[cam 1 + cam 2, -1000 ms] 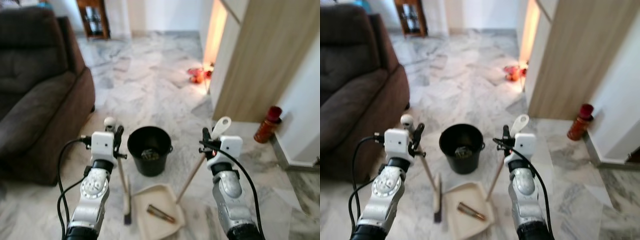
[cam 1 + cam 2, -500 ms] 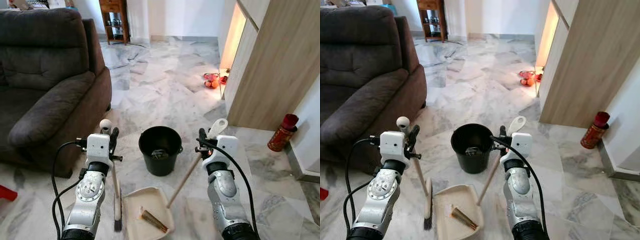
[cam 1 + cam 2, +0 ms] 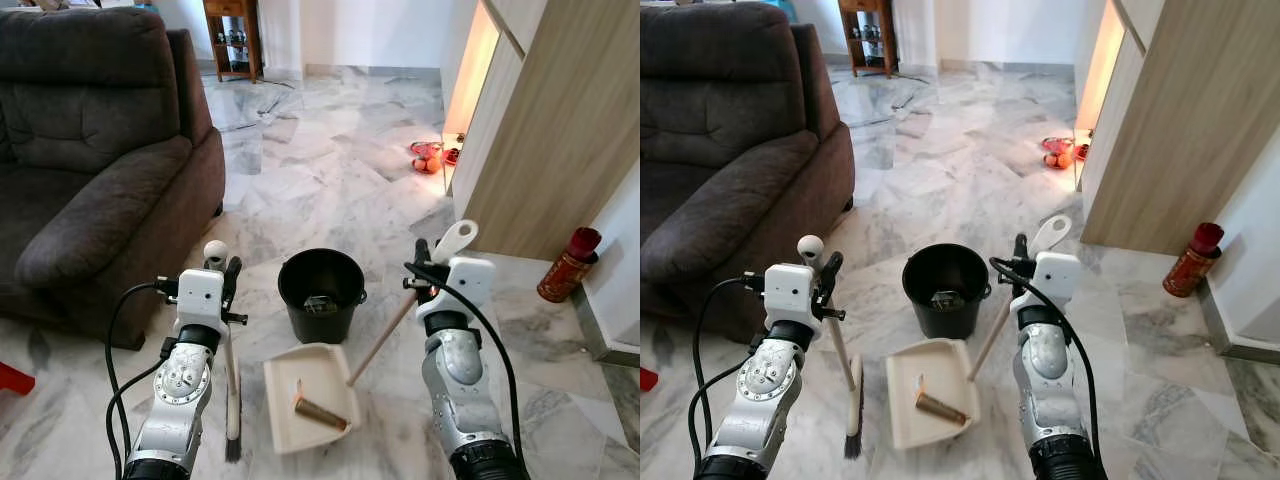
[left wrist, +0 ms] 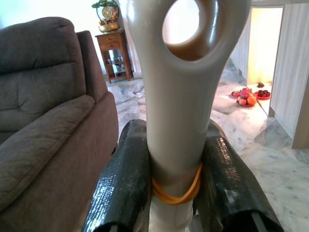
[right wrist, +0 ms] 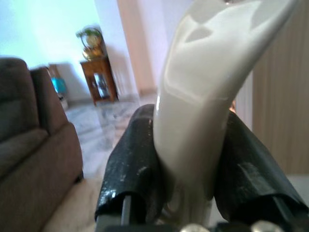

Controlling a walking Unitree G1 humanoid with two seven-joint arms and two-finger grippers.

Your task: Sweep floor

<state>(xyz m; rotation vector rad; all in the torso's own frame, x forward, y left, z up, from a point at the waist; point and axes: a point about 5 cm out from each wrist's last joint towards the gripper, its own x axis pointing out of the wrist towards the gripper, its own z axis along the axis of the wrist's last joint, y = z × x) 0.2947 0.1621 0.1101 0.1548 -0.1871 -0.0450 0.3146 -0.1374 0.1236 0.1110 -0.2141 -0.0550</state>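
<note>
Gripping the brush (image 3: 232, 400) handle, the left gripper (image 3: 222, 282) is clamped; the right gripper (image 3: 428, 275) pinches the dustpan (image 3: 305, 405) handle. A brown scrap (image 3: 318, 410) already lies in the pan, so emptying it into the black bucket (image 3: 321, 295) probably remains.

head stereo pair looking down at floor, wrist cameras close (along gripper fingers), sharing sofa (image 3: 90, 150)

Left end effector (image 4: 176, 186) clamps broom handle (image 4: 181, 96); sofa (image 4: 43, 111) beside.
</note>
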